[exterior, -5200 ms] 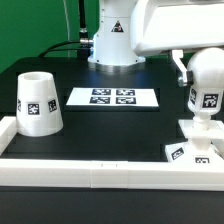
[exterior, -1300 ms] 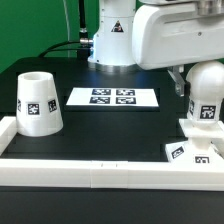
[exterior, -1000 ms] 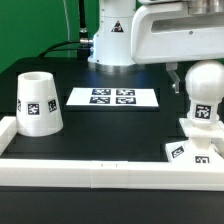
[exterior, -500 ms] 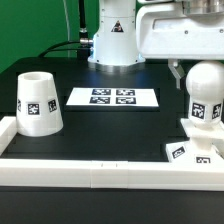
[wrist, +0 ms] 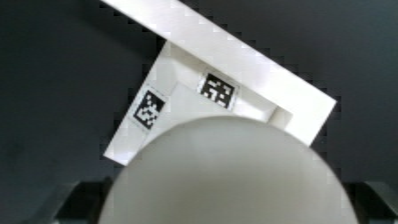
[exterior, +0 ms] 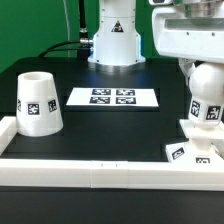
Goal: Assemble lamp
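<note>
The rounded white bulb stands upright on the flat square base at the exterior view's right, by the front rail. My gripper reaches down over the bulb's top, with one dark finger on each side. In the wrist view the bulb fills the space between the fingers, which appear closed against it. The tagged base shows beyond it. The tapered shade stands mouth up at the exterior view's left, well away from the gripper.
The marker board lies flat at the table's middle back. A white rail edges the table's front and left side, and shows in the wrist view. The arm's base stands behind the marker board.
The gripper's body has shifted toward the exterior view's right and looks turned about the bulb. The bulb sits slightly lower on the base than five seconds ago. The shade has not moved.
</note>
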Available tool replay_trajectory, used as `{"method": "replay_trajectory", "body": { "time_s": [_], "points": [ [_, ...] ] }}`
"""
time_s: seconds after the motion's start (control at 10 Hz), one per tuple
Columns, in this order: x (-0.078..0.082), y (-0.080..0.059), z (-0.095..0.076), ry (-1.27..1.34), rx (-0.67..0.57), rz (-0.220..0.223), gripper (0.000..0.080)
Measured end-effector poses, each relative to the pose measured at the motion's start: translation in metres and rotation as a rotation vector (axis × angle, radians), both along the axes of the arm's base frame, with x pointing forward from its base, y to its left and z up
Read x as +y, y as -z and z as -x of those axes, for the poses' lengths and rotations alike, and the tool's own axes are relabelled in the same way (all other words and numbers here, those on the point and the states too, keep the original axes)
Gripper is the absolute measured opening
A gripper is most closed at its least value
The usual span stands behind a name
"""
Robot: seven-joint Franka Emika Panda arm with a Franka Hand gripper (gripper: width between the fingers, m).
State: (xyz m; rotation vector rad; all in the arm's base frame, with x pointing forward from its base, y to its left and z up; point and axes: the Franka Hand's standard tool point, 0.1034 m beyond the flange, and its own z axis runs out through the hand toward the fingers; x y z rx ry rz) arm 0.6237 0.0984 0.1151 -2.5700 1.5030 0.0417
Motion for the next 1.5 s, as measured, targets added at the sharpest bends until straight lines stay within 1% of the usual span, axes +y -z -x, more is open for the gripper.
{"method": "replay_trajectory", "body": {
  "time_s": [0.1,0.3,0.8,0.9,1.0,1.2,1.5],
  "points": [
    [-0.0009,-0.0003,0.0007,-0.062,-0.003,0.003,0.0681],
    [-0.0046,-0.0035,0.0007,-0.209,-0.004,0.010,0.0696],
    [-0.0047,-0.0020,0.0011,-0.560,-0.058,0.028,0.0698],
    [-0.0059,-0.0041,0.0005,-0.726,-0.067,0.052,0.0698],
    [-0.0069,-0.0084,-0.0039,-0.935,-0.087,0.101,0.0698],
    [-0.0045,-0.0091,-0.0051,-1.150,-0.104,0.133,0.0698],
    [-0.0073,-0.0076,-0.0049,-1.327,-0.122,0.137,0.0698]
  ]
}}
